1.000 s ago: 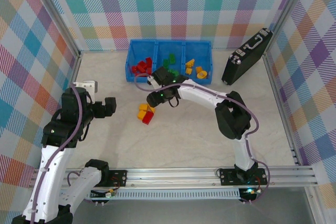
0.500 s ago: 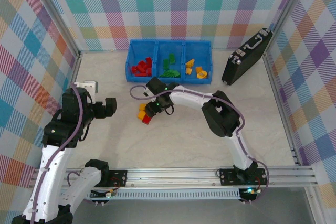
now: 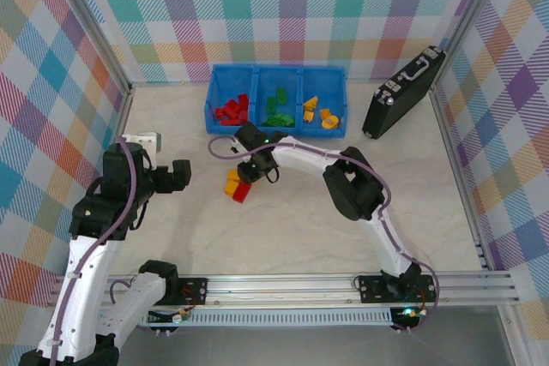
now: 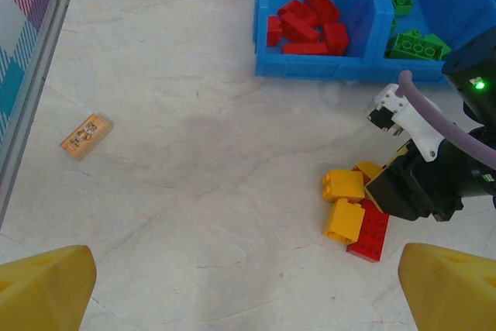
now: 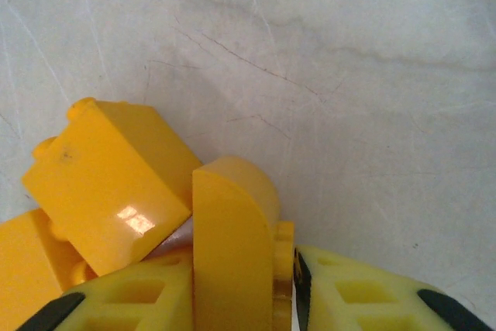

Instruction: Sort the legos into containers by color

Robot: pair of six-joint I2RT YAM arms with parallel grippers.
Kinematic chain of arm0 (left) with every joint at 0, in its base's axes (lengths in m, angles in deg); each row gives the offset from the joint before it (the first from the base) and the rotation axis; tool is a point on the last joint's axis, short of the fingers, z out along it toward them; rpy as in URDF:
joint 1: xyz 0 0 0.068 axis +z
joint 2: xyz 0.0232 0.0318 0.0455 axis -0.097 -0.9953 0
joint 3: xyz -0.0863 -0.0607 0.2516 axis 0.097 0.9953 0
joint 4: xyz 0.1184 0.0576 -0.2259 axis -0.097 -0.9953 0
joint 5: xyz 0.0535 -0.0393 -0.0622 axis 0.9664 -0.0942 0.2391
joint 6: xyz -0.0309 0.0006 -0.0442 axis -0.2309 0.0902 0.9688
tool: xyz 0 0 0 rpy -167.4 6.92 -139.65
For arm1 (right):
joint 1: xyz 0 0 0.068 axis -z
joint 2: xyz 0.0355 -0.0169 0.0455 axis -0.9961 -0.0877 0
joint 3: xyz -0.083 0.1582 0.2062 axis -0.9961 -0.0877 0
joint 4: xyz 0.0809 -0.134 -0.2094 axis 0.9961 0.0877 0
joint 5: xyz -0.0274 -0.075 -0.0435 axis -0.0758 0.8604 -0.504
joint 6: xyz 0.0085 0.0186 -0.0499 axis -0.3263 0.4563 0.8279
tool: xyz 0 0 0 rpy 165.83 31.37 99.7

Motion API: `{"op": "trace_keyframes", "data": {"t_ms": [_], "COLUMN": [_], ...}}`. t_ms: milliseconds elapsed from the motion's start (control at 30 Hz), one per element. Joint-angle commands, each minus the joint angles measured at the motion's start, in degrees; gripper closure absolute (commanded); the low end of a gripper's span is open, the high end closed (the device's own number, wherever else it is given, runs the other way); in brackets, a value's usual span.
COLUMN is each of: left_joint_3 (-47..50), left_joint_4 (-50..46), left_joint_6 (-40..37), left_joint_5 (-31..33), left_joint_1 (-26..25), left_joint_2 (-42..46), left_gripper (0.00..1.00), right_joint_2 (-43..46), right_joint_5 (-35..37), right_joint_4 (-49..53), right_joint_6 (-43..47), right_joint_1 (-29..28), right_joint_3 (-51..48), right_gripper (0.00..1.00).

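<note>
Lego (image 5: pixel 232 246), curved yellow, tight between the right jaws; table (image 5: pixel 349 75) beneath

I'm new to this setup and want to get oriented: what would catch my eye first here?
The blue tray at the back, with red, green and yellow bricks in separate compartments. In the middle, the right tool pinches a curved yellow brick beside a small yellow-and-red pile. A black case stands far right.

Nothing legible; print on the tan block (image 4: pixel 86 134) too small.
</note>
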Motion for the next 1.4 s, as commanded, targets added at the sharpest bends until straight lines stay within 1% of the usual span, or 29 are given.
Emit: {"op": "trace_keyframes", "data": {"t_ms": [0, 133, 233, 333, 500, 600, 667, 800, 967, 1100, 1200, 1367], "left_joint_3": [0.43, 0.88, 1.25, 1.5, 3.31, 4.5, 6.85, 10.51, 12.15, 13.48, 13.4, 11.57], "left_joint_4": [-0.37, -0.07, 0.28, 0.96, 2.3, 2.56, 4.63, 8.81, 10.5, 11.86, 11.72, 13.72], "left_joint_6": [-0.77, -0.67, -0.64, -0.51, 0.85, 2.43, 4.09, 5.11, 6.16, 7.28, 6.73, 6.02], "left_joint_5": [-0.37, -0.55, -0.73, -1.0, -2.5, -5.98, -6.46, -4.22, -5.99, -7.16, -6.13, -5.33], "left_joint_1": [0.79, 0.79, 0.78, 0.77, 0.77, 0.79, 0.75, 0.62, 0.53, 0.29, -0.73, -3.34], "left_joint_2": [0.42, 0.5, 0.48, 0.4, -0.58, -2.71, -3.07, -3.64, -6.61, -8.33, -12.69, -20.31], "left_gripper": [0.0, 0.0, 0.0, 0.0, 0.0, 0.0, 0.0, 0.0, 0.0, 0.0, 0.0, 0.0], "right_joint_2": [-1.17, 0.07, 2.77, 7.64, 18.6, 22.45, 23.08, 21.11, 14.05, 6.05, 2.5, -0.3], "right_joint_5": [0.3, 1.9, 4.11, 6.74, 11.39, 14.83, 16.27, 17.41, 16.71, 16.42, 17.86, 18.75], "right_joint_4": [2.33, 3.41, 5.34, 7.76, 10.08, 10.8, 10.73, 8.14, 4.64, 5.18, 3.47, 2.14], "right_joint_6": [1.03, 1.56, 2.38, 2.79, 3.63, 5.64, 7.02, 9.91, 11.67, 14.54, 16.09, 16.94], "right_joint_1": [-0.4, -0.36, 0.18, 1.87, 7.15, 11.42, 14.3, 19.86, 24.08, 25.52, 25.67, 26.22], "right_joint_3": [1.79, 1.46, 0.68, -1.03, -5.53, -5.57, -4.26, -0.5, 6.16, 14.31, 16.65, 18.33], "right_gripper": [0.67, 0.74, 0.76, 0.77, 0.77, 0.76, 0.76, 0.76, 0.76, 0.74, 0.71, 0.65]}}
